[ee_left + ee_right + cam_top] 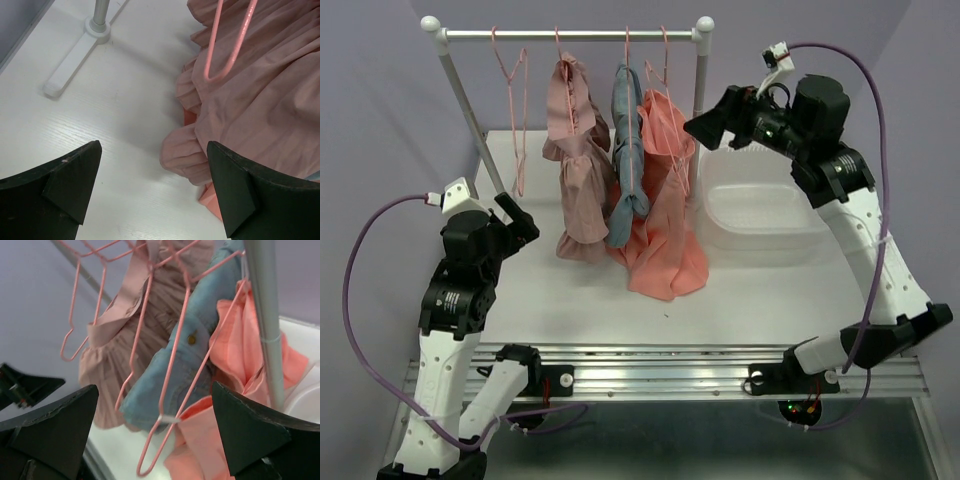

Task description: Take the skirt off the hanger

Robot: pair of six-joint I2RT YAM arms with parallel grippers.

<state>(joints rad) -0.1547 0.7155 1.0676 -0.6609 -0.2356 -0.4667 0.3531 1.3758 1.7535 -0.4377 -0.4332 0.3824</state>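
Flanking the white rail (570,35), both my hands spread wide, empty.
Dusty-pink ruffled fabric skirt (578,170) hangs from its pink wire hanger (558,42) above the bench's (750,300) back edge; left hand (517,215) low by hem, right hand (705,125) high, presumably to unhook.

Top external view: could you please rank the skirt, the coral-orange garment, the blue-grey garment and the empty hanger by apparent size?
Largest: coral-orange garment and skirt, too alike to separate.
Then: blue-grey garment.
Smallest: empty hanger, only a thin outline.
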